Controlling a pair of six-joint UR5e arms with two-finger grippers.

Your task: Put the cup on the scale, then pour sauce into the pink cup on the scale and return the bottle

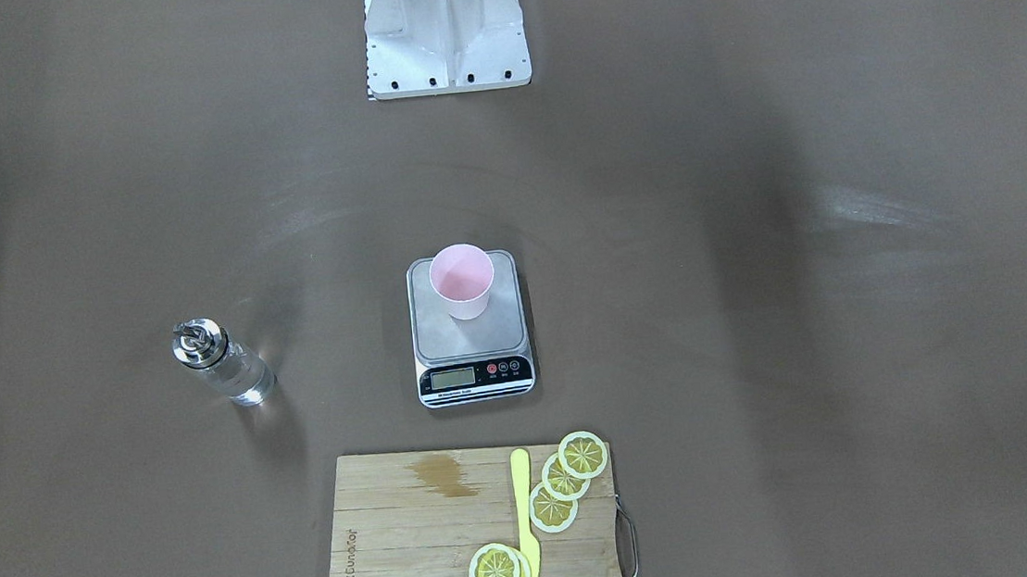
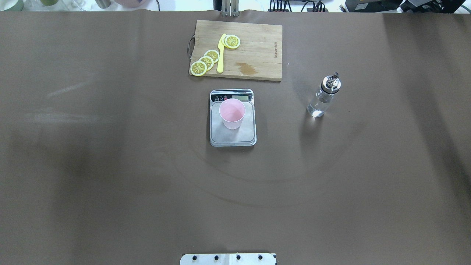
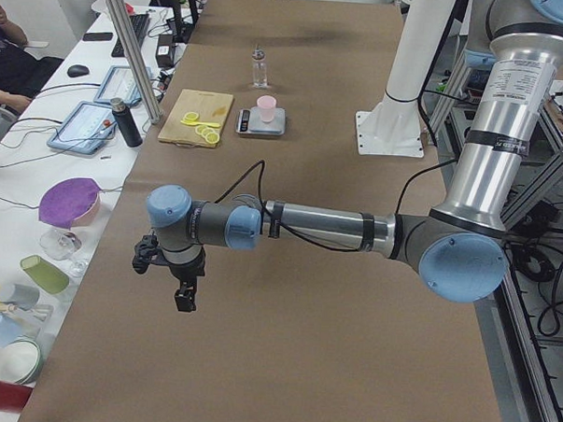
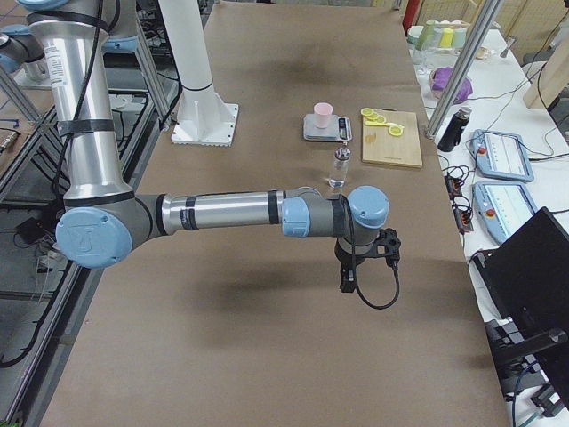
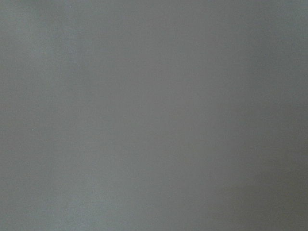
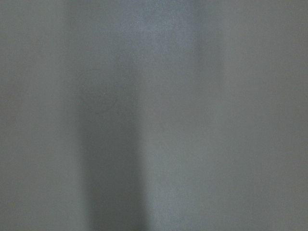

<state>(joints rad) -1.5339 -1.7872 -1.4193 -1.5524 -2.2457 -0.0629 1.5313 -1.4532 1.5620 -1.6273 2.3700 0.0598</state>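
You get soft, even light on the brown surface (image 2: 110, 165), with broad dim shadow bands toward its left and right edges and a pale sheen near the left. The bottle (image 2: 323, 96) glints and casts a faint shadow. Both wrist views show you only grey blur.

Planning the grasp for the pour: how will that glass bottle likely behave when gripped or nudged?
The bottle looks like smooth clear glass, so probably stiff, slippery and breakable. It stands tall on a narrow base with a metal cap on top, so a high push may tip it. The liquid inside likely adds weight.
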